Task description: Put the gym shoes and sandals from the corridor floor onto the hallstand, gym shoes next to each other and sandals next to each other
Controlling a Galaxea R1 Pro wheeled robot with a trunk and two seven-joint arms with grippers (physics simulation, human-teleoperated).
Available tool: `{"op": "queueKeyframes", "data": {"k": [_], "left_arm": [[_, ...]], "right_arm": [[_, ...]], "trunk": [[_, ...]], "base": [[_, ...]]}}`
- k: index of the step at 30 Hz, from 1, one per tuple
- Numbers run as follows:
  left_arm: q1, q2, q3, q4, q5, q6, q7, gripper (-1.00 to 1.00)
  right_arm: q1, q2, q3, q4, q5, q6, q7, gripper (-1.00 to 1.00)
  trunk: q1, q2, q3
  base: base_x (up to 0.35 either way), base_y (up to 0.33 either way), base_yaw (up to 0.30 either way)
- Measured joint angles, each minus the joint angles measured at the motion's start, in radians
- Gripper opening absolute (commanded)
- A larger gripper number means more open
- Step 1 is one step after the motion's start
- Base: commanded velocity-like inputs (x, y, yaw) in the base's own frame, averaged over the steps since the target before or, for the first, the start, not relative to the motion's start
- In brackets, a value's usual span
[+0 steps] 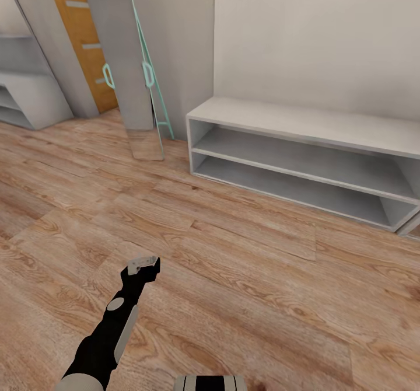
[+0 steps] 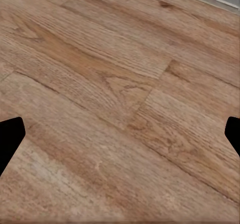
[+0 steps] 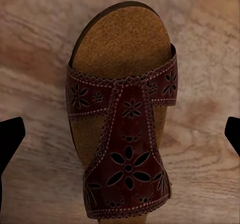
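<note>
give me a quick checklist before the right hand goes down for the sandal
1. Sandal centred between the right hand fingers: ok.
2. Right hand open: ok, fingertips sit wide at both edges.
3. Sandal flat on the floor, nothing on it: ok.
4. Rack shelves free: ok, both look empty.
5. Left hand empty and open over bare floor: ok.
6. Second sandal located: cannot tell.

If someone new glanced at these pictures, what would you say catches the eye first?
Most striking is the sandal in the right wrist view: dark red-brown cut-out flower straps over a tan insole, lying on the wood floor between the two open fingertips. In the head view, the pale hallstand stands with both shelves bare against the wall, and the left gripper hangs open above bare planks.
</note>
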Motion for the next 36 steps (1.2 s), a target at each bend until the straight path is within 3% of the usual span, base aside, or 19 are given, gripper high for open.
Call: {"op": "queueKeyframes", "data": {"k": [7, 15, 20, 25, 36], "left_arm": [[0.000, 0.000, 0.000, 0.000, 0.000, 0.000, 0.000, 1.00], [0.000, 0.000, 0.000, 0.001, 0.000, 0.000, 0.000, 1.00], [0.000, 0.000, 0.000, 0.001, 0.000, 0.000, 0.000, 1.00], [0.000, 0.000, 0.000, 0.001, 0.000, 0.000, 0.000, 1.00], [0.000, 0.000, 0.000, 0.001, 0.000, 0.000, 0.000, 1.00]], "right_arm": [[0.001, 0.000, 0.000, 0.000, 0.000, 0.000, 0.000, 1.00], [0.003, 0.000, 0.000, 0.000, 0.000, 0.000, 0.000, 1.00], [0.003, 0.000, 0.000, 0.000, 0.000, 0.000, -0.001, 1.00], [0.003, 0.000, 0.000, 0.000, 0.000, 0.000, -0.001, 1.00], [0.003, 0.000, 0.000, 0.000, 0.000, 0.000, -0.001, 1.00]], "trunk": [[0.000, 0.000, 0.000], [0.004, -0.002, -0.031], [0.004, -0.002, -0.031], [0.006, -0.003, -0.050], [0.007, -0.004, -0.062]], "base": [[0.000, 0.000, 0.000], [0.000, 0.000, 0.000], [0.000, 0.000, 0.000], [0.000, 0.000, 0.000], [0.000, 0.000, 0.000]]}}
